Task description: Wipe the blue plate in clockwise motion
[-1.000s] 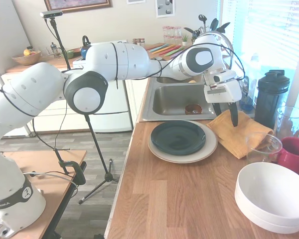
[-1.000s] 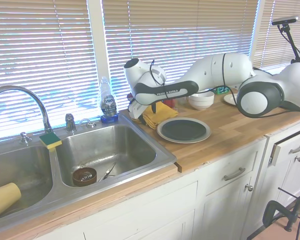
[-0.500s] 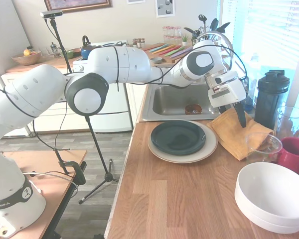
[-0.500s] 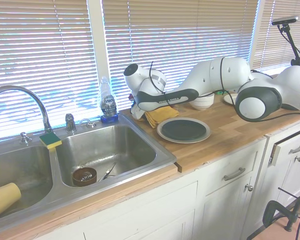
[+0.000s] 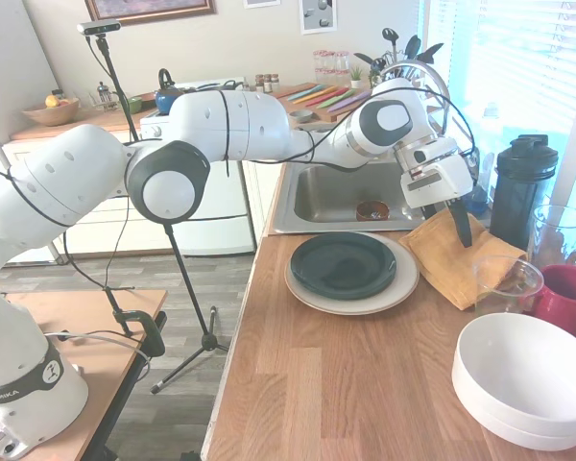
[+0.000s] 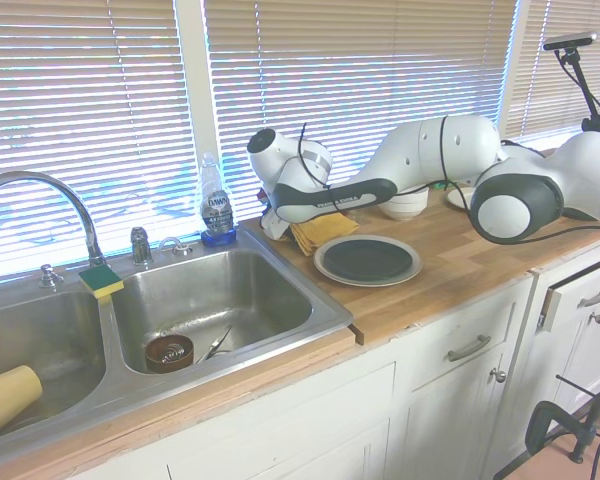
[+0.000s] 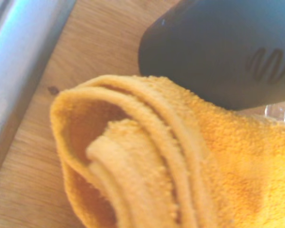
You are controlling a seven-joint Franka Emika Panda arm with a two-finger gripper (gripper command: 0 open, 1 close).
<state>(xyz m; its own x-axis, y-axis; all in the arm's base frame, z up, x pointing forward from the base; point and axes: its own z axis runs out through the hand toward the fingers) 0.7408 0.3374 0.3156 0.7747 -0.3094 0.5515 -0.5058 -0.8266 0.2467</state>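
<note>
**One plate to wipe, cloth not yet lifted**

Two plates sit stacked on the wooden counter just in front of the sink [image 5: 338, 195]: the blue plate [image 5: 344, 264] rests centred on the larger cream plate [image 5: 399, 284], nothing lying on its glossy face. Take that stack as your landmark.

Just beside it, on the window side, lies the folded orange cloth [image 5: 458, 252], its near edge touching or all but touching the cream rim. The gripper [image 5: 458, 223] hangs tilted over the cloth's sink-side corner, fingertips down at the fabric. You cannot tell from either outside camera whether the fingers are spread or pinched on a fold; the wrist camera shows only bunched terry folds and the dark shaker bottle [image 5: 520, 190] behind them.

Further from the stack stand a clear glass [image 5: 507, 282], a red mug [image 5: 567, 298] and a big white bowl [image 5: 525, 378].

Judge the plate stiff, slick and breakable; it will likely skate on the cream one under sideways push, so press lightly and don't grasp it. Take hold of the soft cloth instead, at a thick fold.
</note>
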